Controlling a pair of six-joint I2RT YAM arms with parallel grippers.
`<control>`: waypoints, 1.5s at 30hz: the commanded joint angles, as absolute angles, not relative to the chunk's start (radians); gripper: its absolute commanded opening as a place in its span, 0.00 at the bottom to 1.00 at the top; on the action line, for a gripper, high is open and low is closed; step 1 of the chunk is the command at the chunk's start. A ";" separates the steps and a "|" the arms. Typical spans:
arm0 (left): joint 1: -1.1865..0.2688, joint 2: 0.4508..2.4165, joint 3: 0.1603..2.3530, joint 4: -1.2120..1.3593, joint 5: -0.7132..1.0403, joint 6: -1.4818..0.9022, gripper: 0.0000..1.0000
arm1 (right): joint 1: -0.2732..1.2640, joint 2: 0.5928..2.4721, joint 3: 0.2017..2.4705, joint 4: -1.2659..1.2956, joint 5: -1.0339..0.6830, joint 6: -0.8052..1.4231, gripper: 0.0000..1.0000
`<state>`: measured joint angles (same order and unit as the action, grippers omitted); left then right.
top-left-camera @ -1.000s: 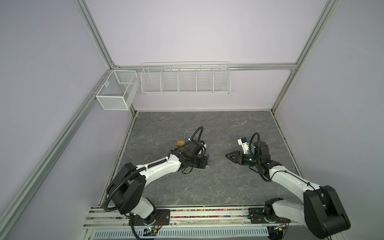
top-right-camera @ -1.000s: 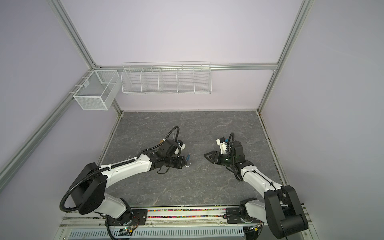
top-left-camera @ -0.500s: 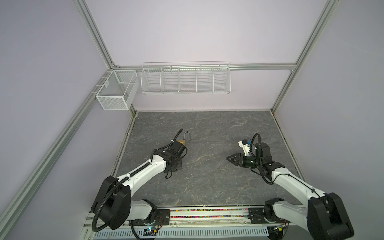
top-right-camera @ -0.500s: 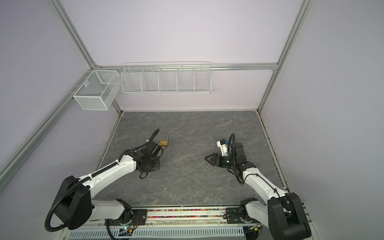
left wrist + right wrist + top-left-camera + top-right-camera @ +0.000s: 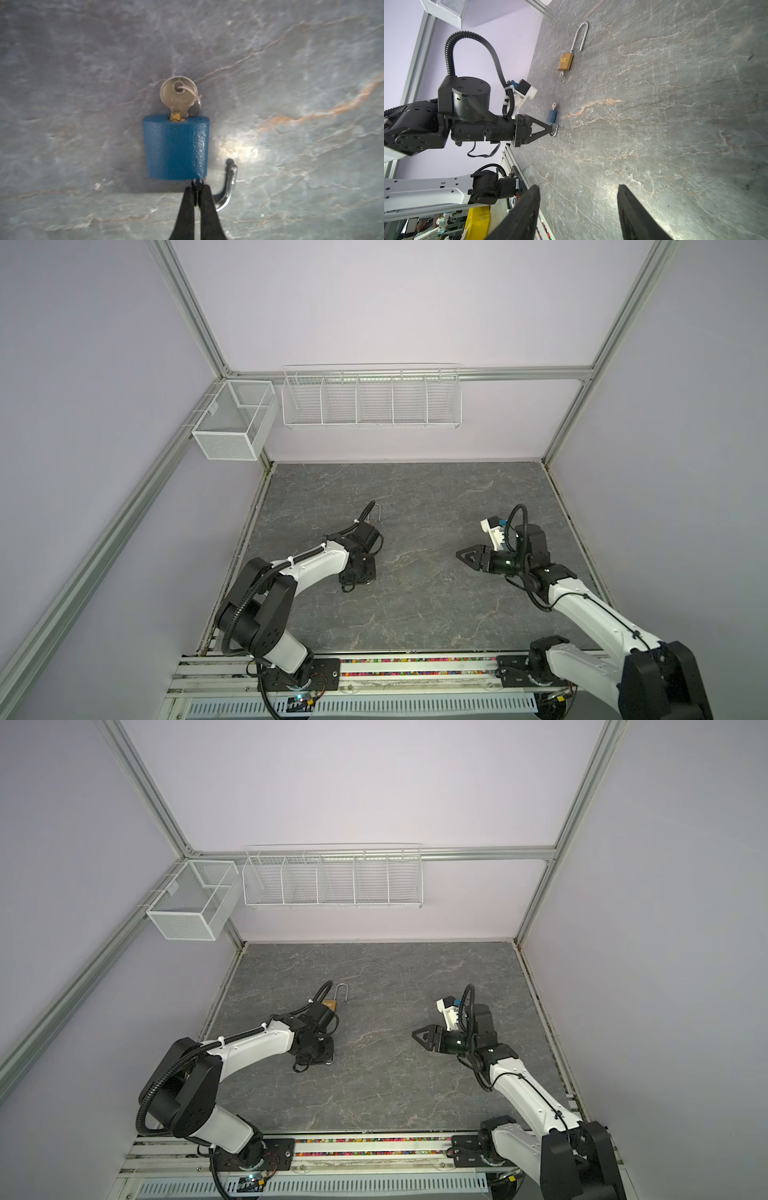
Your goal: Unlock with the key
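A small blue padlock (image 5: 174, 149) lies flat on or just above the grey table, with a silver key (image 5: 178, 97) in its keyhole. Its chrome shackle (image 5: 227, 187) is swung out, free of the body. My left gripper (image 5: 196, 188) is shut on the shackle's leg right at the lock body. The right wrist view shows the same grip, the left gripper (image 5: 550, 127) against the blue padlock (image 5: 552, 116). In both top views the left gripper (image 5: 363, 577) hides this lock. My right gripper (image 5: 459, 553) hovers open and empty to the right, its jaws (image 5: 577, 187) wide apart.
A brass padlock (image 5: 329, 1005) with a long open shackle (image 5: 581, 35) and its own key lies just behind the left wrist. White wire baskets (image 5: 370, 406) hang on the back wall and a mesh box on the left wall. The arm rail (image 5: 415, 662) runs along the front edge.
The left arm has swung from the middle, opposite the right gripper, back to the left and down to the table, still holding the blue padlock. The right gripper has drawn back slightly.
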<state>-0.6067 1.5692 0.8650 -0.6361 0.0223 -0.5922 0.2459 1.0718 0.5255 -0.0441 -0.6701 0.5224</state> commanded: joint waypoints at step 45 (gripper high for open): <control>-0.128 1.437 0.190 1.113 -0.472 -0.046 0.99 | -0.063 1.526 0.312 1.007 -0.056 -0.011 0.88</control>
<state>-0.1352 1.3373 0.1551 0.9081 -0.5632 -0.1131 -0.0719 1.5303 0.2832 0.9565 -0.0681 0.0441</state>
